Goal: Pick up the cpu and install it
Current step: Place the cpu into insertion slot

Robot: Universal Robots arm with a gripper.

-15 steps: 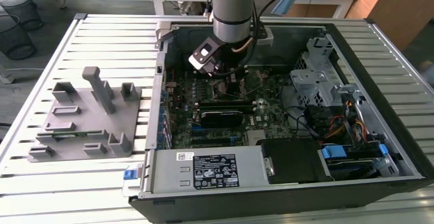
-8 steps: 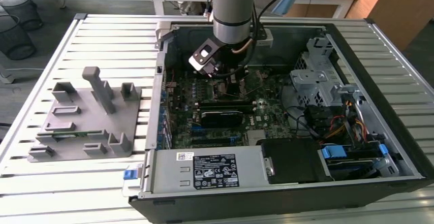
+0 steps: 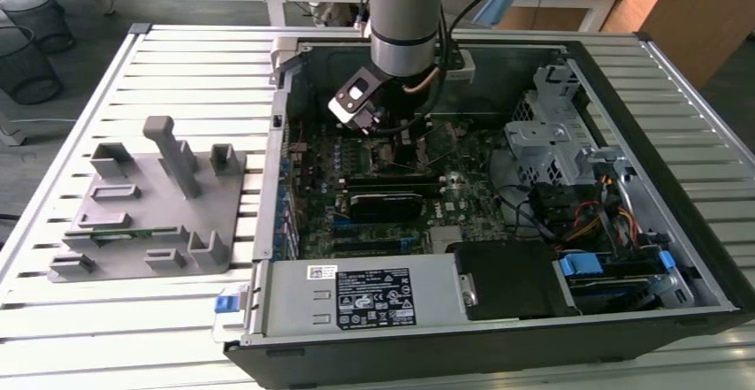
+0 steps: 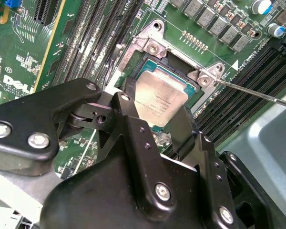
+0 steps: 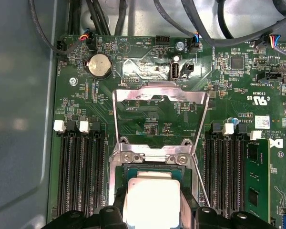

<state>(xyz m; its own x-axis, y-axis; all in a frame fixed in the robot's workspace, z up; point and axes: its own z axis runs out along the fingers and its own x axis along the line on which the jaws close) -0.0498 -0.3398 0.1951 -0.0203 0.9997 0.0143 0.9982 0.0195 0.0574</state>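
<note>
The computer case (image 3: pixel 472 363) lies open on top, leaving free entry from above. In the exterior view, round the pincer (image 3: pixel 375 127): the case wall (image 3: pixel 283 125) at 9 o'clock, a metal drive cage (image 3: pixel 549 133) at 3 o'clock, a black block (image 3: pixel 384 202) near at 6 o'clock. The socket's load plate (image 5: pixel 159 102) stands tilted open, its thin lever (image 5: pixel 200 181) alongside.

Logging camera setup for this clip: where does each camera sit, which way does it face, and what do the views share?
Exterior view: off the arm, high, looking down into the open computer case; shows the arm and gripper.
First wrist view: on the wrist, looking along the motherboard past the raised socket cover; the gripper's black end shows.
Second wrist view: on the wrist behind the gripper's black body, angled at the socket.
Shared: both wrist views show the cpu at the gripper, at the socket.
</note>
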